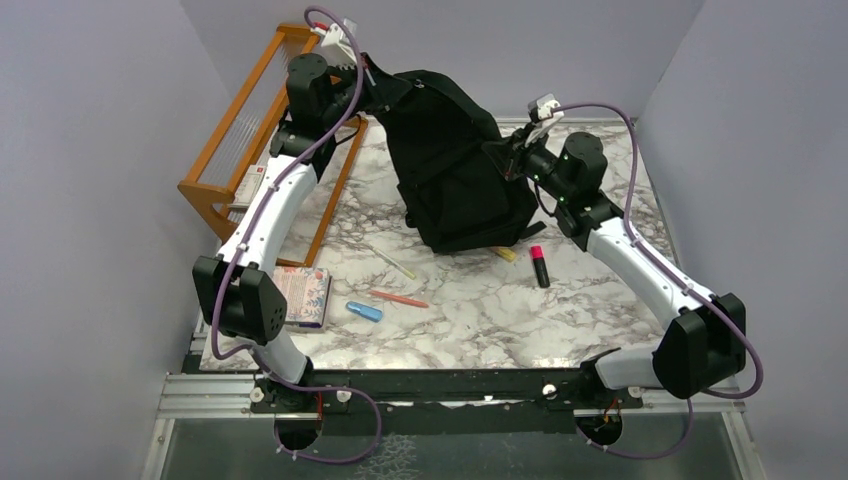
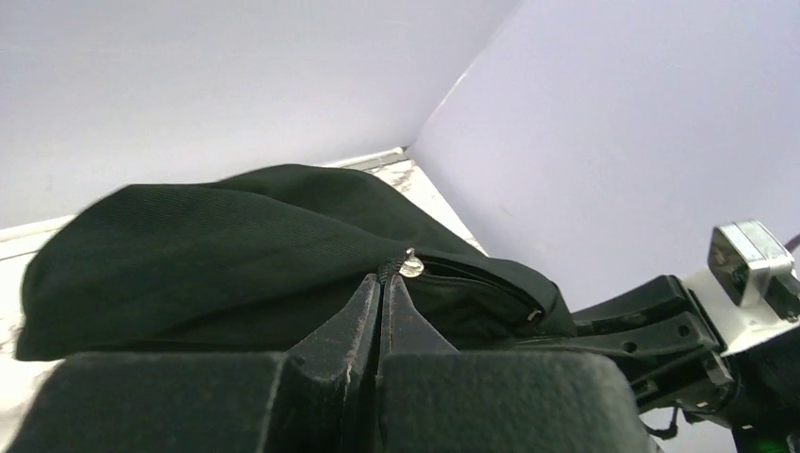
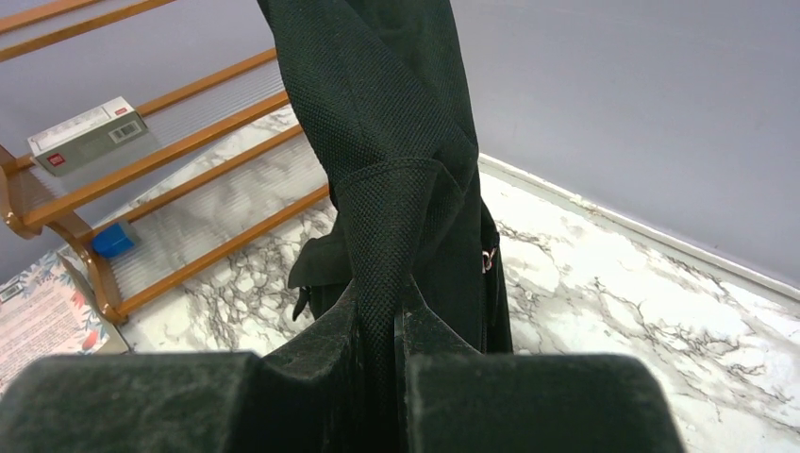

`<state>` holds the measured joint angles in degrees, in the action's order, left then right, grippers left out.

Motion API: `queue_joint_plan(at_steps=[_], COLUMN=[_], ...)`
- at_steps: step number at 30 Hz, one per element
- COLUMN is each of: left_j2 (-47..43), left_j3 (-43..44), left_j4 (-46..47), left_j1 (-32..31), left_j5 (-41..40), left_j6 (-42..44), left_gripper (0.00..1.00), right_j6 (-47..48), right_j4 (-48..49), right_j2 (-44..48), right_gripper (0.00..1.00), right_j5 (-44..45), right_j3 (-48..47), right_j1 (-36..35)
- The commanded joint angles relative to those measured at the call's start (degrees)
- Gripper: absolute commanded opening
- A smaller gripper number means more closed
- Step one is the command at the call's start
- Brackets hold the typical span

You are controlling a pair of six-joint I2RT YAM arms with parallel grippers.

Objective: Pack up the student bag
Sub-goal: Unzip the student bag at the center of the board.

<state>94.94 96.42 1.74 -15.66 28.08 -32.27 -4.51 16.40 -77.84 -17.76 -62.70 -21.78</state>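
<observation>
- You have the bag standing toward 12 o'clock on the marble surface. Its base is down and its top sits between your two arms.
- Your left fingers are pressed together, with their tips against the bag's zip line just beside a small silver ring. Whether a thin pull tab is caught between them is too small to tell.
- Your right fingers pinch a strip of the bag's black fabric that rises between them. Its upper end is cut off at the top of that view.
- From above, both sets of fingers are lost against the black cloth, so only the wrist views show the grips.
- The left wrist view gives you the bag's top, bare walls and part of the right arm at 4 o'clock. The surface is nearly all hidden there.
- Only the overhead view shows the loose things at 6 o'clock of the bag:
  - a pale pen
  - an orange pen
  - a small blue item
  - a pink highlighter
  - a yellow item partly under the bag's edge
- A wooden rack stands at 10 o'clock with a grey box lying on it. The right wrist view also shows a small blue thing on the rack, too unclear to name.
- A notebook lies at 8 o'clock, partly covered by your left arm from above and cut off at the frame edge in the right wrist view.
</observation>
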Motion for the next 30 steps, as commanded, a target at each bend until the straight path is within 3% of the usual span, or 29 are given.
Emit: queue_joint_plan(at_steps=[1,11,19,25,30], left_j2=[-2.4,-5.6,-5.9,-5.8,-4.3], left_j3=[3.2,-1.9,-7.1,-8.7,-2.1], left_j4=[-4.6,-9.5,-8.3,-3.0,-2.2], left_j1=[3.1,9.9,11.5,11.4,8.3], left_j5=[-2.9,-12.3,-14.3,-5.7,-0.3], left_j6=[2.9,4.2,6.1,7.5,10.0], left_gripper=[0.0,0.0,0.0,0.0,0.0], right_j6=[0.0,-2.0,-3.3,-1.7,-0.5], right_j4=[4.9,4.7,4.1,4.2,3.9], right_j2=[3.0,5.5,8.5,9.9,8.9], right_gripper=[0.01,0.01,0.01,0.04,0.13], right_j5=[4.0,9.5,11.0,7.4,5.2], right_j3=[1.4,4.8,7.9,9.2,7.9], right_j1=[0.3,0.3,0.3,0.3,0.3])
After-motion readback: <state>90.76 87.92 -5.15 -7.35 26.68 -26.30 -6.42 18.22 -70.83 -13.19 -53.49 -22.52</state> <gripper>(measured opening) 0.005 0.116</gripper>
